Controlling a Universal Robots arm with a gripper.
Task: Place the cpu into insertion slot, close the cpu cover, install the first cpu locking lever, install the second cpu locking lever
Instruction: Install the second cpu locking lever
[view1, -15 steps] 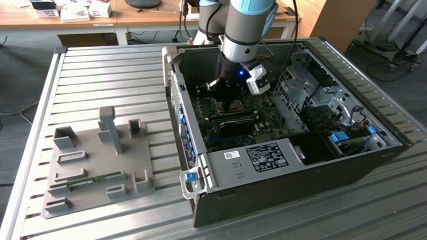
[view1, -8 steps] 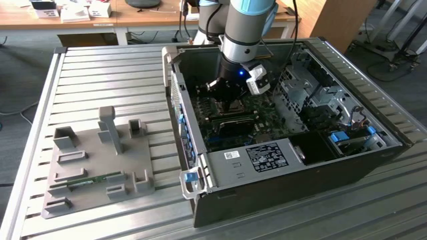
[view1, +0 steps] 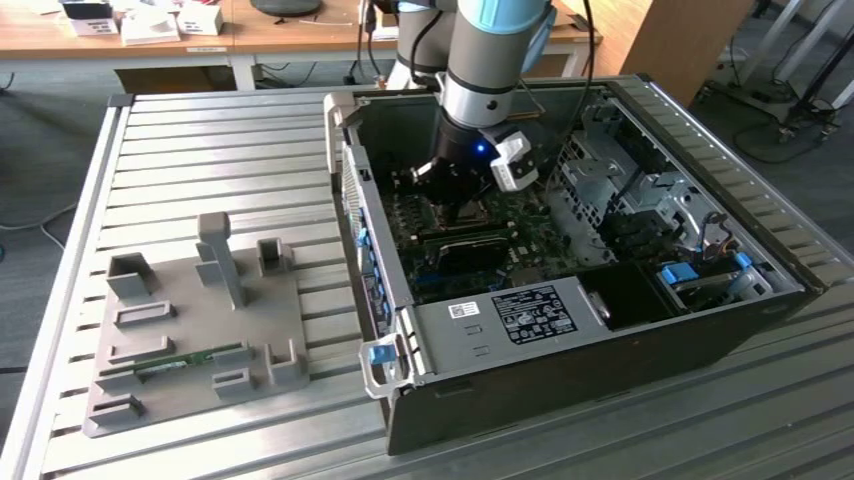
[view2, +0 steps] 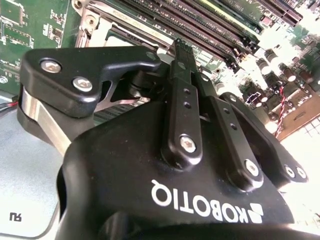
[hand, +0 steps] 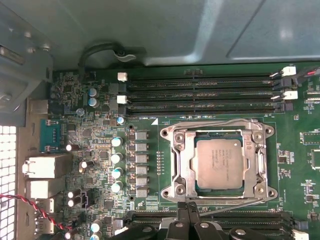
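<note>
First wrist view: the cpu (hand: 220, 163) sits in the insertion slot (hand: 187, 165), the cpu cover (hand: 218, 135) down — lower lever not latched — my gripper (hand: 187, 216) closed, empty, at six o'clock.

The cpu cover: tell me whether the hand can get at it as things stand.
Probably yes. The hand sits at the edge of the cpu cover, which lies flat over the cpu with nothing above it.

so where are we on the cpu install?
The cpu sits in the insertion slot, and the cpu cover looks closed over it. In the first wrist view the gripper is at the socket's edge by a lever. The lower lever isn't latched.
</note>
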